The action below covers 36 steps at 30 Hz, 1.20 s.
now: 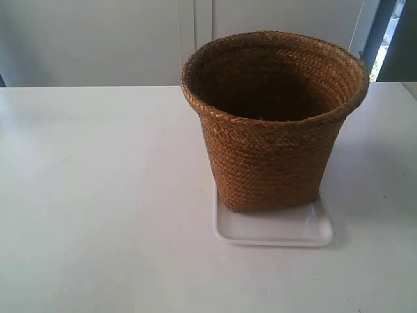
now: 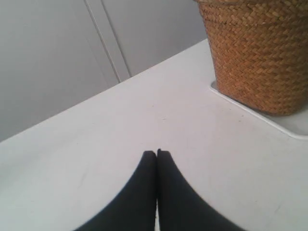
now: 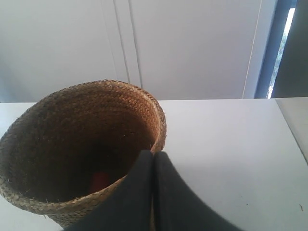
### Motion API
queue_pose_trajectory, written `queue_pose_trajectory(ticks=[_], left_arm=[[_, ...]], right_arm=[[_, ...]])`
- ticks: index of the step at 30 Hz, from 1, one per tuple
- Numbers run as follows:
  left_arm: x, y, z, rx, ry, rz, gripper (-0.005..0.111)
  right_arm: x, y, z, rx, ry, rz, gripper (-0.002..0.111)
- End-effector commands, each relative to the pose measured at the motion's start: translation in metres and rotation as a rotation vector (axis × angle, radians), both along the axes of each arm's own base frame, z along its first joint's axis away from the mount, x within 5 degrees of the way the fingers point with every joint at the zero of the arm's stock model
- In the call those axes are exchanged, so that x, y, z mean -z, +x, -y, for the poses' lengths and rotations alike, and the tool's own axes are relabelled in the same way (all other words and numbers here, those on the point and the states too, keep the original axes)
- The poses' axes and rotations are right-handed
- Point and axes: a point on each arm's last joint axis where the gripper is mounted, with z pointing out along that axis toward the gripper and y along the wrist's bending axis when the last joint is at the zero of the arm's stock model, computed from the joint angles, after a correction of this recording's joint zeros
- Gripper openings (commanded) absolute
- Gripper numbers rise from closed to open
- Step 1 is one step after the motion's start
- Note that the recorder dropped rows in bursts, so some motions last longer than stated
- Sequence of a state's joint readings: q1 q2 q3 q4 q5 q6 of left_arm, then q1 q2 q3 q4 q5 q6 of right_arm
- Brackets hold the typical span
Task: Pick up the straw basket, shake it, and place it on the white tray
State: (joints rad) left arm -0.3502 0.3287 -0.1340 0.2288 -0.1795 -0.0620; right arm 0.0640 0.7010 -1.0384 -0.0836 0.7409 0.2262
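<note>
– Starting nearest: how is the left gripper [image 2: 157, 153] seen?
– Jaws are pressed fully together, nothing held btwn them. Bare white table [image 2: 144, 110] is seen just under & ahead of the tips.
– And the straw basket [image 2: 260, 57]?
– It is placed ahead of that gripper & off to one side, well apart from the tips. It is stood upright on the white tray [image 2: 288, 126], w/ the tray rim seen poking out past the base.
– What of the right gripper [image 3: 154, 154]?
– Also closed tight, nothing gripped. Its tips are lined up w/ the nearest part of the basket rim; contact can't be told. The dark inside is looked into from there. A small red patch [image 3: 98, 180] is made out low inside; what it is can't be told.
– Beyond that?
– More table is seen past the basket, then pale wall panels [image 3: 192, 48] behind.
– Ext. view?
– Basket is shown upright, its base w/in the tray & set toward the far edge. More tray is left bare on the camera side.
</note>
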Motion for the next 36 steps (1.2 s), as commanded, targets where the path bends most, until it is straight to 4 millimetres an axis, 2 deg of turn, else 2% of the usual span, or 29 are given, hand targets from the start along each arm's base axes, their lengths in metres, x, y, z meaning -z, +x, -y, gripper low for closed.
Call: queue_pose_trajectory(ticks=[1, 4, 11, 14, 17, 21, 27, 36], left_arm=[[0.018, -0.001, -0.003, -0.041, -0.179, 0.018, 0.000], [0.026, -0.002, -0.004, -0.061, -0.190, -0.002, 0.000], [0.044, -0.007, -0.004, -0.041, -0.040, -0.138, 0.000], [0.049, -0.009, -0.013, -0.148, -0.064, -0.191, 0.000], [0.047, -0.012, -0.024, -0.304, -0.113, -0.156, 0.000], [0.048, -0.024, -0.030, -0.407, -0.110, -0.123, 0.000], [0.057, -0.029, -0.030, -0.447, -0.133, -0.208, 0.000], [0.048, -0.026, -0.032, -0.456, -0.169, -0.109, 0.000]], right_arm=[[0.000, -0.001, 0.001, 0.003, -0.002, 0.005, 0.000], [0.000, -0.001, 0.001, 0.003, -0.002, 0.005, 0.000], [0.000, -0.001, 0.001, 0.003, -0.002, 0.003, 0.000], [0.000, -0.001, 0.001, 0.003, -0.002, 0.004, 0.000], [0.000, -0.001, 0.001, 0.003, -0.002, 0.004, 0.000], [0.000, -0.001, 0.001, 0.003, -0.002, 0.004, 0.000], [0.000, -0.003, 0.001, 0.003, -0.002, 0.007, 0.000], [0.000, -0.003, 0.001, 0.004, -0.002, 0.006, 0.000]])
